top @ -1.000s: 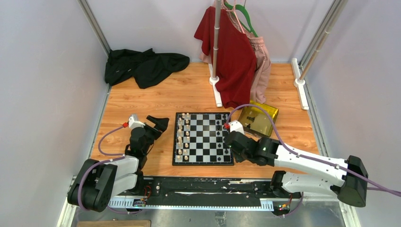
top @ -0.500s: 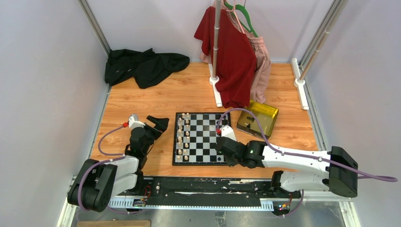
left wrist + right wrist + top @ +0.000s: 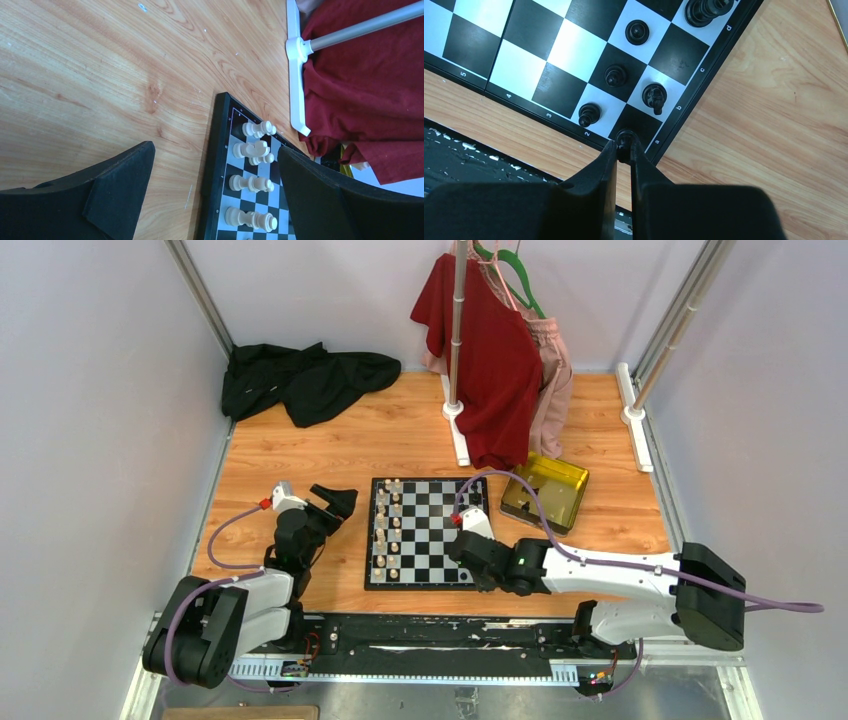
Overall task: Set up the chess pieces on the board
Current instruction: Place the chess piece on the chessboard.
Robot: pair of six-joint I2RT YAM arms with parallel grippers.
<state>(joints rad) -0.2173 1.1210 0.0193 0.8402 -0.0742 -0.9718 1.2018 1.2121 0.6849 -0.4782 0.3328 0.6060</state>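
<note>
Gripping one black piece (image 3: pixel 625 135) | right hand (image 3: pixel 624 143) | many pawns (image 3: pixel 615 76) on board (image 3: pixel 574 50)

Left gripper (image 3: pixel 215 150) wide open; right gripper (image 3: pixel 624 146) clamped, arm outstretched.

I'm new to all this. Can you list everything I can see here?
table: one, wooden, under everything
board: one, black-and-white, mid-table
white pieces: count unclear, cream, two rows along board's left
black pieces: several, black, board's right
tray: one, yellow-gold, right of board
black cloth: one, black, far left corner
red shirt: one, red, on rack
pink garment: one, pink, beside shirt
hanger: one, green, on rack
rack: one, metal, white feet, far middle
left gripper: one, black, open, left of board
right gripper: one, black, shut on black piece at board's near right corner
</note>
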